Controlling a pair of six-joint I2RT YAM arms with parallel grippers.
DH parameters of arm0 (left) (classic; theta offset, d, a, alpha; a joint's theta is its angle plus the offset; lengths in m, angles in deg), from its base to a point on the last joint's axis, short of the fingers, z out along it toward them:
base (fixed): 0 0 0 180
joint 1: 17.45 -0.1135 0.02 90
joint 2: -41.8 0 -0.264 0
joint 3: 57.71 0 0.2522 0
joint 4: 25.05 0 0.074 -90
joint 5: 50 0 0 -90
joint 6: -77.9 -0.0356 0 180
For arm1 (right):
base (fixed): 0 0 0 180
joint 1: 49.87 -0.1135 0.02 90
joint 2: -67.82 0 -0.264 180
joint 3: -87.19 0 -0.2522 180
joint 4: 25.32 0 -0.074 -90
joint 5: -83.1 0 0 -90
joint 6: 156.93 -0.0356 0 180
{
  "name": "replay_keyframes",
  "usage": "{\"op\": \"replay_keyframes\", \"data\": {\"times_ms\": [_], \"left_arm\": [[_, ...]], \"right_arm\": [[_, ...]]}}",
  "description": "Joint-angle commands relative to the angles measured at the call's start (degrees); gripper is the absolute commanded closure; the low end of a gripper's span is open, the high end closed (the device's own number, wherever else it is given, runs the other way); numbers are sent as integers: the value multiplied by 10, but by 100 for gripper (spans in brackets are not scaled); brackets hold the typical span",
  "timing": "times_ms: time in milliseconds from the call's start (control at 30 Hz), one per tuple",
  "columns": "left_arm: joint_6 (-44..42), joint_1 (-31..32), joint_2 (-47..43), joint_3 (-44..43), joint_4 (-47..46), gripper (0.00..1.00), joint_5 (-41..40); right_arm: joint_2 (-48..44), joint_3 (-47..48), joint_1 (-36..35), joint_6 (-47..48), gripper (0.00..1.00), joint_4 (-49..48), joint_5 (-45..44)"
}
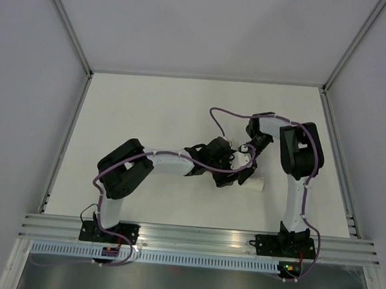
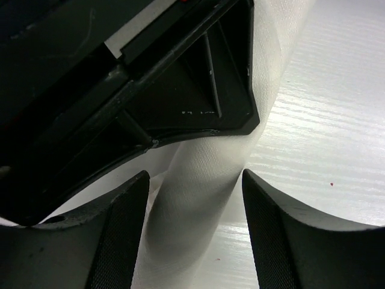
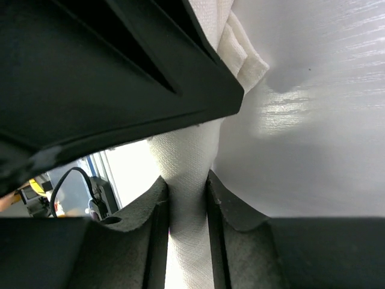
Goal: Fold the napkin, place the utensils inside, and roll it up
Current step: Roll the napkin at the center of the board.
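the white cloth napkin (image 3: 186, 162), rolled into a soft tube, lies on the white counter (image 1: 155, 115) right of centre, where the 2 arms meet. the right jaws are drawn in narrow on the roll, pinching it from both sides. the left jaws stand wide open astride the same roll, not squeezing it.

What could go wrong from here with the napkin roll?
1. Only the right fingers pinch the rolled white cloth napkin; the left fingers stand open around it, so the roll may loosen.
2. The dark-grey utensils are hidden; they might slide out an end.
3. Both wrists crowd together over the white table; they could bump.
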Motion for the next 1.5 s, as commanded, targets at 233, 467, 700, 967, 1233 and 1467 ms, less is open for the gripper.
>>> {"op": "replay_keyframes", "data": {"times_ms": [233,467,700,967,1233,1467], "left_arm": [[13,-20,18,-24,28,41,70],[25,-33,19,-26,41,44,109],[41,-45,26,-39,52,44,141],[81,-75,26,-46,35,44,191],[118,-107,45,-64,37,44,238],[140,-111,83,-100,64,44,259]], "right_arm": [[-52,10,39,-26,57,-104,16],[-96,26,73,-41,2,-94,51],[-181,-18,118,-84,4,-162,58],[-387,-167,161,-135,65,-341,14],[-562,-287,158,-102,49,-423,11],[-636,-395,46,-78,36,-480,-109]]}}
